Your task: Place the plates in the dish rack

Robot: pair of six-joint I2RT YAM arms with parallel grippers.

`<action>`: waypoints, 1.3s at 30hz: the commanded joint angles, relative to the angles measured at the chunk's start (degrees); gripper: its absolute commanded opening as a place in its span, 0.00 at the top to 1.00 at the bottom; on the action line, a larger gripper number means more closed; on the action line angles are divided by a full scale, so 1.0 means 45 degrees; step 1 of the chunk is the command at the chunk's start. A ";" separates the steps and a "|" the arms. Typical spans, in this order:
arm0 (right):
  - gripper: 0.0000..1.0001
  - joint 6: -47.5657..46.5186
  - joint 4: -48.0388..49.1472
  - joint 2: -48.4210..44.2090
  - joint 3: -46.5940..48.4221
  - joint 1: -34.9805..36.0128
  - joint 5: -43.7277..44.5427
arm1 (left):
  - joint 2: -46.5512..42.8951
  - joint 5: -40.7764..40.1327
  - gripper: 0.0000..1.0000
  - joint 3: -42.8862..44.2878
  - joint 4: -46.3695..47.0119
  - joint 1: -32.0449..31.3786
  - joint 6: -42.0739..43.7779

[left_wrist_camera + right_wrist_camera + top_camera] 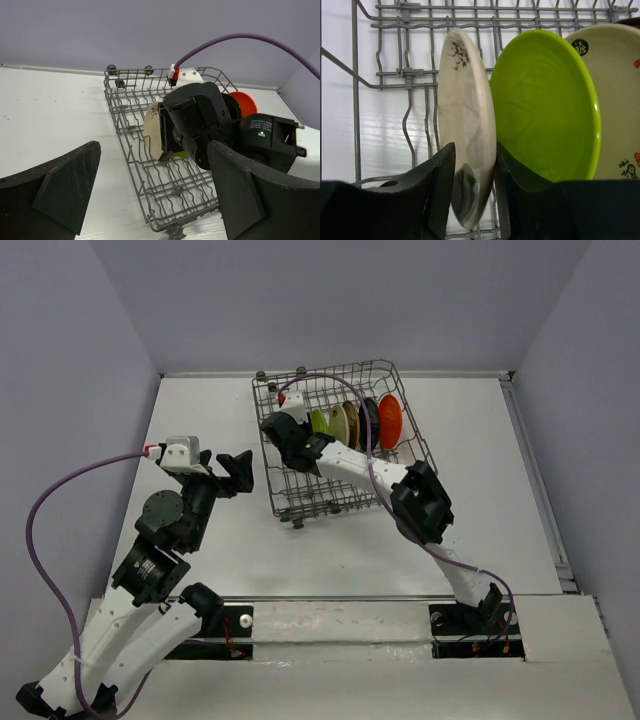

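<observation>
The grey wire dish rack [300, 495] stands mid-table. Upright in it, left to right, are a lime green plate [318, 421], a cream plate with marks [340, 424], a brown one, a black plate [370, 420] and an orange plate [390, 420]. My right gripper [475, 165] is inside the rack, opening around the rim of the cream plate with a black patch [465, 115]. It is letting go of that plate, which stands upright just left of the lime green plate [545, 110]. My left gripper [243, 472] is open and empty, left of the rack.
The rack's near half [185, 190] holds only bare wire and tines. The right arm [420, 502] reaches over the rack's near right corner. A purple cable [340, 380] arcs over the rack. White walls enclose the table.
</observation>
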 commanded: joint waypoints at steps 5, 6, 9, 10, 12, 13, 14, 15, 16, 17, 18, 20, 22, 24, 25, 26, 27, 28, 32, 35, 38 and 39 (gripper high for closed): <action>0.34 0.0655 0.0452 -0.1580 -0.0655 0.0274 -0.0915 | 0.0135 -0.0642 0.01 -0.0228 0.0807 0.0205 0.0006; 0.30 0.0617 0.0704 -0.1796 -0.1004 0.0274 -0.1111 | 0.0135 -0.0682 0.01 -0.0228 0.0807 0.0205 0.0006; 0.24 0.0500 0.1076 -0.2753 -0.1591 0.0274 -0.1893 | 0.0252 -0.0760 0.01 -0.0267 0.0827 0.0244 0.0064; 0.23 0.0461 0.1329 -0.3046 -0.2018 0.0274 -0.2030 | 0.0272 -0.0838 0.01 -0.0286 0.0827 0.0244 0.0064; 0.16 0.0267 0.1816 -0.3979 -0.2548 0.0274 -0.2400 | 0.0369 -0.0897 0.01 -0.0306 0.0846 0.0264 0.0123; 0.14 0.0207 0.1955 -0.4315 -0.2801 0.0274 -0.2518 | 0.0389 -0.0916 0.01 -0.0325 0.0866 0.0264 0.0123; 0.07 0.0129 0.2072 -0.4685 -0.3345 0.0274 -0.2616 | 0.0409 -0.0975 0.01 -0.0326 0.0885 0.0283 0.0142; 0.03 0.0071 0.2344 -0.5424 -0.3641 0.0274 -0.2791 | 0.0447 -0.0995 0.01 -0.0364 0.0924 0.0303 0.0162; 0.01 -0.0027 0.2540 -0.5857 -0.3973 0.0274 -0.2870 | 0.0467 -0.1014 0.01 -0.0384 0.0924 0.0303 0.0181; 0.00 -0.0240 0.2716 -0.6286 -0.4749 0.0274 -0.2968 | 0.0545 -0.1072 0.01 -0.0403 0.0944 0.0342 0.0201; 0.00 -0.0358 0.2930 -0.7238 -0.5182 0.0274 -0.2949 | 0.0603 -0.1092 0.01 -0.0404 0.0963 0.0342 0.0201; 0.00 -0.0786 0.3556 -0.8297 -0.6100 0.0274 -0.2716 | 0.0701 -0.1170 0.01 -0.0404 0.0944 0.0361 0.0260; 0.00 -0.1081 0.4081 -1.0048 -0.7545 0.0274 -0.2462 | 0.0721 -0.1209 0.01 -0.0423 0.0983 0.0400 0.0299; 0.00 -0.1744 0.4571 -1.1440 -0.8657 0.0274 -0.2208 | 0.0741 -0.1171 0.01 -0.0482 0.1002 0.0400 0.0357; 0.00 -0.2172 0.5134 -1.2878 -0.9823 0.0274 -0.2033 | 0.0799 -0.1093 0.01 -0.0482 0.1002 0.0439 0.0396; 0.00 -0.2369 0.5275 -1.3627 -1.0396 0.0274 -0.2031 | 0.0838 -0.1034 0.01 -0.0482 0.1002 0.0440 0.0416; 0.00 -0.2603 0.5740 -1.4369 -1.0924 0.0274 -0.1915 | 0.0877 -0.1015 0.01 -0.0462 0.1022 0.0459 0.0435; 0.01 -0.2760 0.5822 -1.5807 -1.1915 0.0274 -0.1798 | 0.0935 -0.0840 0.01 -0.0443 0.1022 0.0479 0.0416; 0.07 -0.3250 0.6077 -1.8433 -1.3640 0.0274 -0.0920 | 0.0995 -0.0352 0.01 -0.0423 0.1354 0.0576 0.0611; 0.22 -0.3289 0.6116 -2.0544 -1.5356 0.0274 0.0132 | 0.0859 0.0118 0.01 -0.0501 0.1607 0.0771 0.0651; 0.55 -0.3192 0.6136 -2.2010 -1.6122 0.0274 0.0702 | 0.0683 0.0371 0.01 -0.0579 0.1802 0.0908 0.0650; 0.83 -0.3037 0.6136 -2.2303 -1.6511 0.0274 0.0858 | 0.0508 0.0720 0.01 -0.0657 0.1958 0.0966 0.0689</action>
